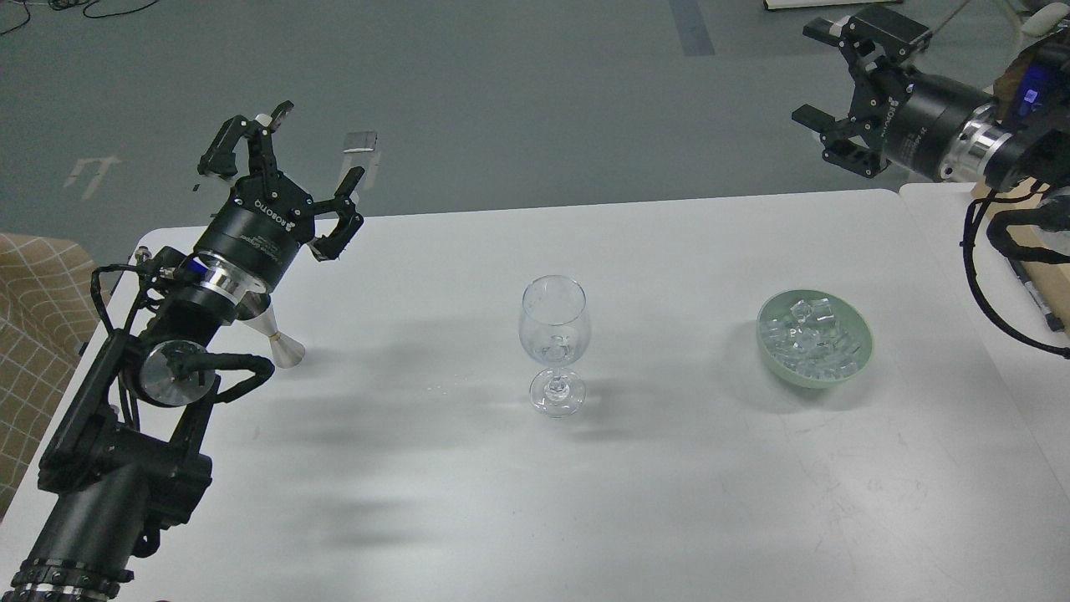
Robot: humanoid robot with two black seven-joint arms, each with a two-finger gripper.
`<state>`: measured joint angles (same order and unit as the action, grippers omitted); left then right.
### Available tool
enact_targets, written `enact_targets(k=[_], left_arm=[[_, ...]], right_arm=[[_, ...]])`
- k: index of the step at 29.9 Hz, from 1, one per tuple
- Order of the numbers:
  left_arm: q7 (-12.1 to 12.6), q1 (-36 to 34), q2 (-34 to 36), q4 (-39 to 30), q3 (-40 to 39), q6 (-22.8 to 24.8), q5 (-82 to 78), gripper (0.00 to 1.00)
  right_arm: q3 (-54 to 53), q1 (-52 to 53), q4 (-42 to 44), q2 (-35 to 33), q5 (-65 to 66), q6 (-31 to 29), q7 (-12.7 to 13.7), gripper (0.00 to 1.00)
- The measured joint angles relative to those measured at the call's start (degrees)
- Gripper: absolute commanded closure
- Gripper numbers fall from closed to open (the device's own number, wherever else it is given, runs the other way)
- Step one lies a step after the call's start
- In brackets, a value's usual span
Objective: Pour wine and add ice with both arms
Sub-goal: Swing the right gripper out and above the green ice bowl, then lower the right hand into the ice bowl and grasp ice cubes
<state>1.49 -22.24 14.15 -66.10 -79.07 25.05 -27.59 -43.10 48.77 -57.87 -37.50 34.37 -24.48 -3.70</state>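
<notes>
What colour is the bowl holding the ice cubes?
Pale green round bowl, clearest in the head view.

Both arms are bulky, black and jointed. The left arm (pixel 125 435) has a silver ring, a silver disc cap, looped black cables and a knurled band at its base. Its gripper (pixel 313 155) reads ROBOTIQ in white. The right arm (pixel 995 138) shows a silver ring, blue light and black cables.

We see a white table (pixel 669 502) bearing 3 things: a clear stemmed glass (pixel 553 344) upright at centre, a pale green bowl (pixel 859 355) of ice (pixel 812 334) to its right, and a metal jigger (pixel 277 339) at left.
</notes>
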Motion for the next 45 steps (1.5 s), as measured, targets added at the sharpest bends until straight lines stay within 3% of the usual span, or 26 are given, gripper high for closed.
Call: enact_targets(k=[10,23,34,37,39,45], left_arm=[[-0.03,-0.1,0.0,-0.32,0.15,-0.01,0.0,0.02],[0.0,-0.27,0.06,-0.34,0.2,-0.1,-0.07,0.02],[0.0,-0.27,0.01,-0.34,0.18,-0.41,-0.05,0.02],[0.0,-0.32,0.0,-0.34,0.18,-0.51,-0.05,0.02],[0.0,-0.36,-0.01,-0.34,0.18,-0.53,-0.05,0.02],[0.0,-0.32,0.0,-0.34,0.2,-0.58,-0.05,0.02]], right_arm=[[0.47,-0.61,-3.71,-2.14,23.3,2.97,0.02,0.01],[0.89,-3.38,-7.38,-2.57,42.44,7.3,-0.02,0.02],[0.82,-8.94,-18.08,-8.35,59.27,8.51,-0.28,0.03],[0.81,-10.96,-20.42,-10.4,62.03,8.64,-0.28,0.05],[0.8,-12.61,-21.1,-11.17,63.02,8.66,-0.28,0.12],[0.81,-16.63,-22.33,-11.46,69.54,8.82,-0.38,0.14]])
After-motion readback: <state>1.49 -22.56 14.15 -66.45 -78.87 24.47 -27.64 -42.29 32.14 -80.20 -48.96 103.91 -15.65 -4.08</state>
